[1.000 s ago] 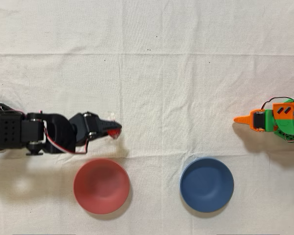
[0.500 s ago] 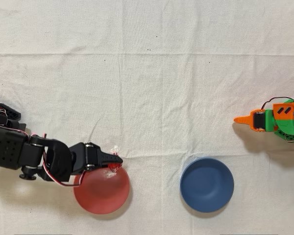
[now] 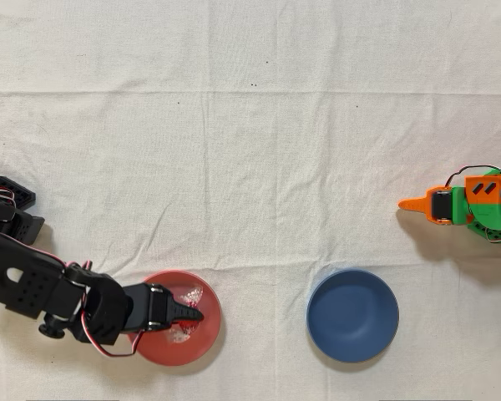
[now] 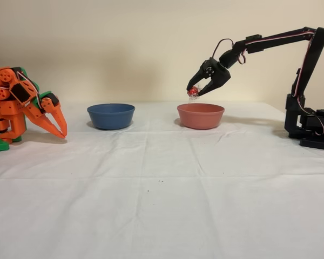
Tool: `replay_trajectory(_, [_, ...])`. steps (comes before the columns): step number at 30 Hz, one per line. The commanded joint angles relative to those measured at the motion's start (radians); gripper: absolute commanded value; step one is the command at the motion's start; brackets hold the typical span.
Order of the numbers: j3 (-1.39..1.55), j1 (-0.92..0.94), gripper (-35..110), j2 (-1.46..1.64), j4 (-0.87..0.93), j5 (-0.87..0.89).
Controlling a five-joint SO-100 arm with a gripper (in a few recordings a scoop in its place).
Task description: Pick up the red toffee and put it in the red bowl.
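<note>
White cloth-covered surface (image 4: 162, 205). End effector (image 4: 195, 92) grips the red toffee (image 4: 193, 93), held above the red bowl (image 4: 201, 116); pickup and carry appear done, release remaining.

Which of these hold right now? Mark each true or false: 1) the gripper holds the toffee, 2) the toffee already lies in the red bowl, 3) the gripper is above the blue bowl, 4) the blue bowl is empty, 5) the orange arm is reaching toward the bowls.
1) True: the gripper is shut on the toffee.
2) False: the toffee hangs above the red bowl, not yet released.
3) False: it is above the red bowl; the blue bowl stands apart.
4) True: nothing lies in it.
5) False: the orange arm sits idle, folded at the table's edge.
</note>
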Motion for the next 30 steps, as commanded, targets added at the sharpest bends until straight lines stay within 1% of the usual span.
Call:
replay_trajectory(1, [-0.061,0.057,10,0.009,-0.043,-0.021])
replay_trajectory(10, [-0.086,0.103,13,-0.028,-0.055,-0.02])
replay_trajectory(13, [-0.092,0.107,24,-0.025,-0.054,-0.005])
replay_trajectory(20, [-0.097,0.11,34,-0.015,-0.044,0.031])
replay_trajectory(30, [-0.1,0.115,37,-0.003,-0.051,0.041])
